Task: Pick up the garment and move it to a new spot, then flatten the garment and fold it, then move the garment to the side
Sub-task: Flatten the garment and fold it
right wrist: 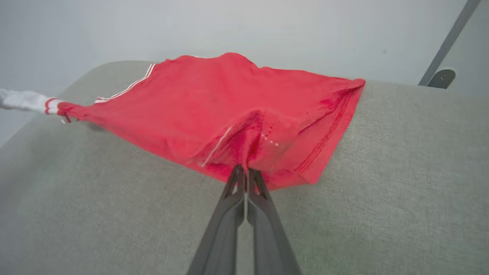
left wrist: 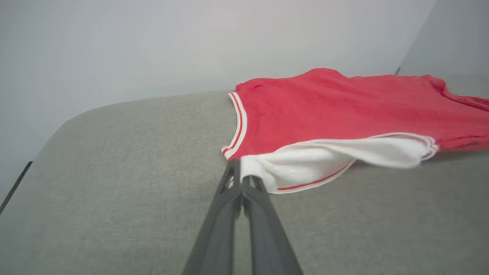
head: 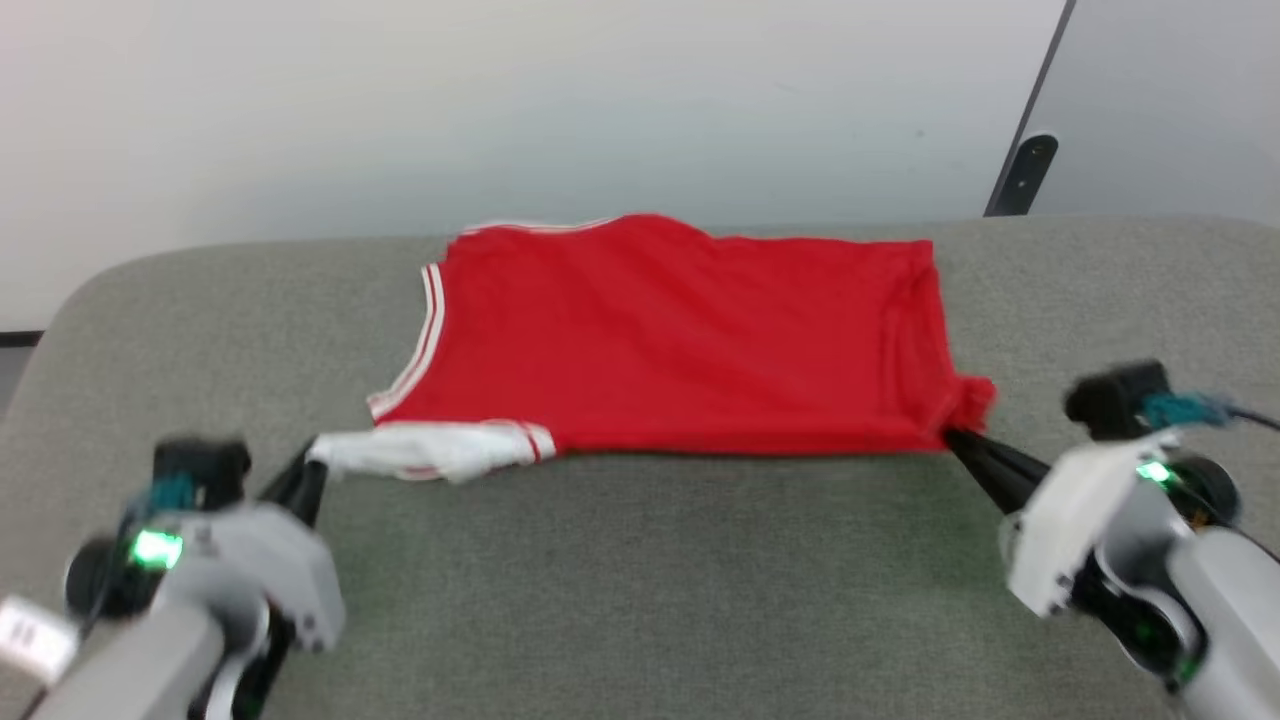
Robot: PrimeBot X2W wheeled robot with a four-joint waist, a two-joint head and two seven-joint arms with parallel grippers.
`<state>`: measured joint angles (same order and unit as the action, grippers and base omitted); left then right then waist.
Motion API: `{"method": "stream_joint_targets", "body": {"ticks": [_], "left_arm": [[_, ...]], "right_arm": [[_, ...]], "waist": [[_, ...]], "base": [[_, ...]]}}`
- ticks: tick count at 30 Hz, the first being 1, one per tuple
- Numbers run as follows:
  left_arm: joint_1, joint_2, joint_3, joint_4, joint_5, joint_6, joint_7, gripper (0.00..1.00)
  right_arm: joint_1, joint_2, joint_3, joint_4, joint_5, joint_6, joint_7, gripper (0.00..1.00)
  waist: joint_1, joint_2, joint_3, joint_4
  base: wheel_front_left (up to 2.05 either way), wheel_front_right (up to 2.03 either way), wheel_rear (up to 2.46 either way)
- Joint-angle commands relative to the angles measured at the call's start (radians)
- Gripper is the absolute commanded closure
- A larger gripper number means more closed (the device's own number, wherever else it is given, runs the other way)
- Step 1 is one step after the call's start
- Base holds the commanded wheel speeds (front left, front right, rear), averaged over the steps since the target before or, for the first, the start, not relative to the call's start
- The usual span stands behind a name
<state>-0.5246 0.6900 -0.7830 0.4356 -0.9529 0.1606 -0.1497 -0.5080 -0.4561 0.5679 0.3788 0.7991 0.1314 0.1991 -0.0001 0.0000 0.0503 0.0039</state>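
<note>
End effectors (head: 318, 462) (head: 950, 432) tight on garment's (head: 660, 340) near corners

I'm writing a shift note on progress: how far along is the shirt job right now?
Only partly done: the red jersey-style shirt with white sleeves lies spread on the grey fabric surface. In hand: flattening, with the left gripper, fingers shut on a white sleeve, and the right gripper shut on a red hem corner. Left, apparently: folding, then moving it aside.
</note>
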Motion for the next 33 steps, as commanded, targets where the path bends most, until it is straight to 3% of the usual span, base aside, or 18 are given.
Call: {"method": "stream_joint_targets", "body": {"ticks": [1,6,10,11,15,18,21,25,31,33], "left_arm": [[0.077,0.053,0.015,-0.118,-0.014,0.066,0.002,1.0],[0.277,0.163,0.018,-0.466,-0.033,0.246,0.03,1.0],[0.403,0.186,0.028,-0.654,-0.056,0.378,0.014,1.0],[0.403,0.186,0.028,-0.654,-0.056,0.378,0.014,1.0],[0.503,0.182,0.033,-0.768,-0.072,0.466,-0.021,1.0],[0.543,0.191,0.04,-0.819,-0.074,0.505,-0.037,1.0],[0.53,0.231,0.047,-0.844,-0.058,0.514,-0.022,1.0],[0.459,0.289,0.064,-0.859,-0.044,0.492,0.031,1.0],[0.281,0.334,0.07,-0.802,-0.001,0.403,0.134,1.0],[0.213,0.311,0.063,-0.768,0.011,0.363,0.161,1.0]], "right_arm": [[0.064,-0.01,-0.056,-0.044,-0.019,-0.001,0.015,1.0],[0.245,0.014,-0.237,-0.171,-0.078,-0.001,0.092,1.0],[0.368,0.054,-0.347,-0.274,-0.129,-0.001,0.181,1.0],[0.368,0.054,-0.347,-0.274,-0.129,-0.001,0.181,1.0],[0.474,0.093,-0.429,-0.382,-0.168,-0.001,0.276,1.0],[0.518,0.117,-0.489,-0.448,-0.197,-0.001,0.318,1.0],[0.515,0.139,-0.53,-0.487,-0.233,-0.001,0.348,1.0],[0.449,0.151,-0.546,-0.501,-0.274,-0.001,0.387,1.0],[0.317,0.147,-0.533,-0.449,-0.305,-0.001,0.437,1.0],[0.27,0.14,-0.522,-0.418,-0.318,-0.001,0.443,1.0]], "waist": [[0.0001,0.0,0.002,0.009],[0.0001,0.0,0.017,0.016],[0.0001,0.0,0.034,0.013],[0.0001,0.0,0.034,0.013],[0.0001,0.0,0.058,0.011],[0.0001,0.0,0.078,0.009],[0.0001,0.0,0.095,0.008],[0.0001,0.0,0.123,-0.001],[0.0001,0.0,0.171,-0.012],[0.0001,0.0,0.188,-0.014]], "base": [[0.0,0.0,0.0],[0.0,0.0,0.0],[0.0,0.0,0.0],[0.0,0.0,0.0],[0.0,0.0,0.0],[0.0,0.0,0.0],[0.0,0.0,0.0],[0.0,0.0,0.0],[0.0,0.0,0.0],[0.0,0.0,0.0]]}}
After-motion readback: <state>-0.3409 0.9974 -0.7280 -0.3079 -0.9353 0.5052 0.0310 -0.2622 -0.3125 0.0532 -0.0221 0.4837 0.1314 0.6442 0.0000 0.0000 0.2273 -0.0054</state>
